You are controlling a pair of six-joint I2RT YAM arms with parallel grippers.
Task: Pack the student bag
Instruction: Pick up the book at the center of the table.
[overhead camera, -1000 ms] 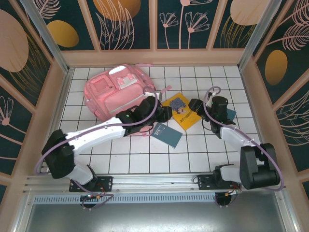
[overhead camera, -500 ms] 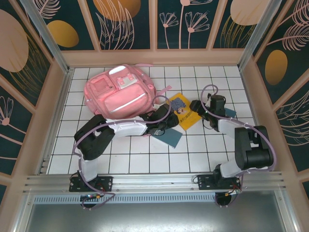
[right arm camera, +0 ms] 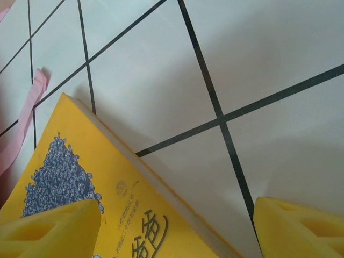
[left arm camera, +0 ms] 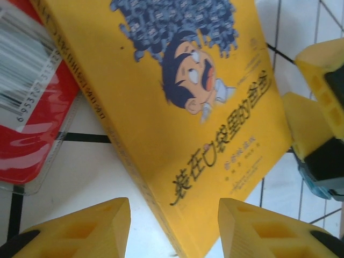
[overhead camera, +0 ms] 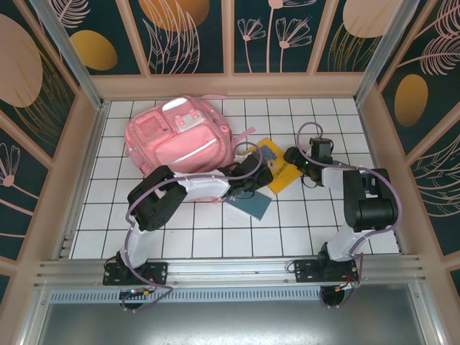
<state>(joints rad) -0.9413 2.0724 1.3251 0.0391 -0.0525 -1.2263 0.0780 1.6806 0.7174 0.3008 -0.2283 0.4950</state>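
The student bag (overhead camera: 178, 138), a large pink backpack, lies flat at the back left of the tiled table. To its right lies a yellow book (overhead camera: 277, 167) with a cartoon face on its cover (left arm camera: 177, 91). My left gripper (overhead camera: 263, 175) is at the book's near left corner, and that corner sits between its open fingers (left arm camera: 173, 232) without touching them. My right gripper (overhead camera: 294, 157) is at the book's right edge, open (right arm camera: 174, 232), one finger (right arm camera: 51, 228) over the cover (right arm camera: 75, 183) and the other over bare tile. Its yellow fingers (left arm camera: 317, 107) show in the left wrist view.
A teal book (overhead camera: 249, 203) lies just in front of the left gripper. A red packet with a barcode (left arm camera: 29, 102) lies against the yellow book's left side. A pink strap (right arm camera: 27, 121) trails from the bag towards the book. Wooden walls enclose the table.
The left gripper has slid right, off the bag's edge to the yellow book's corner, with its elbow folding back. The right gripper has moved closer to the book's right edge and opened wider.
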